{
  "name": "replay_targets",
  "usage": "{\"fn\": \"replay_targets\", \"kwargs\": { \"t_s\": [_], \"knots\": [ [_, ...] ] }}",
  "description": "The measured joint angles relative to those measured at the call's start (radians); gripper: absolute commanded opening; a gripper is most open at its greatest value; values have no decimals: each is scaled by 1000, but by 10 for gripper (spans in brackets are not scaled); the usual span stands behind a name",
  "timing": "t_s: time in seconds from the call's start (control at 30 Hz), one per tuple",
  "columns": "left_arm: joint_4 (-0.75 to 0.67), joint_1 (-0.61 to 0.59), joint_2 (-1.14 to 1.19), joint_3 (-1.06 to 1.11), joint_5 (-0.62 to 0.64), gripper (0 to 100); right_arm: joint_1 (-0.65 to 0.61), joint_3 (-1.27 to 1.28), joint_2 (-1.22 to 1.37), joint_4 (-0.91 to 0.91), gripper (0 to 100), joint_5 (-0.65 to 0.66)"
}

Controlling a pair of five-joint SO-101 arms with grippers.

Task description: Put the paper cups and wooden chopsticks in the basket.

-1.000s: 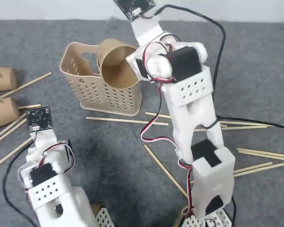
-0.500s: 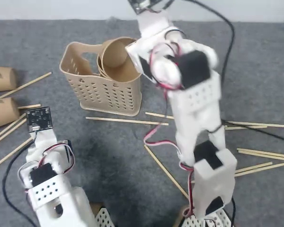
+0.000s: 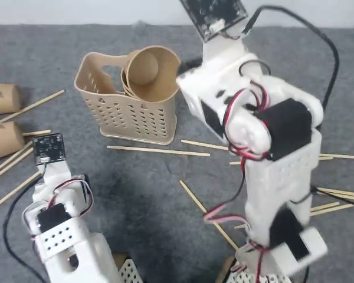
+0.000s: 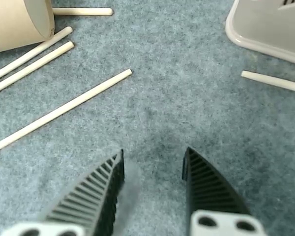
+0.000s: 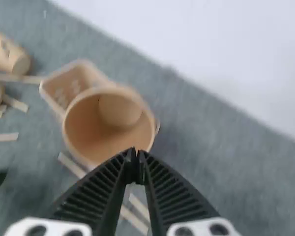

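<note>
Nested paper cups (image 3: 148, 72) now lie tilted in the basket (image 3: 127, 112), upper left of centre in the high view. Your right gripper (image 5: 136, 156) has released one and drawn back, jaws closed on nothing. Two more cups (image 3: 3, 97) at the left edge and the scattered chopsticks (image 3: 159, 151) are left to collect. Your left gripper (image 4: 153, 155) hangs open and empty over the carpet (image 4: 196, 88).

Paper cup (image 4: 14, 22), basket (image 4: 273, 27) cut off at edge.

white arms (image 3: 283, 177), black servos (image 3: 292, 127), red wires (image 3: 246, 153); left gripper (image 4: 153, 152) ribbed black
</note>
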Motion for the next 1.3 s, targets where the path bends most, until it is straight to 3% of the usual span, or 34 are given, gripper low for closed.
{"fn": "replay_targets", "kwargs": {
  "t_s": [0.17,0.33,0.73,1.07,1.3],
  "knots": [
    [-3,0,0,0,0,187,-20,331,-158,-21,8,0],
    [-3,0,0,0,0,187,-20,698,-287,-195,8,0],
    [-3,0,0,0,0,187,-20,1527,-629,-948,9,0],
    [-3,0,0,0,0,187,-55,1852,-700,-1370,9,0],
    [-3,0,0,0,0,187,-81,1927,-701,-1577,9,0]
  ]
}}
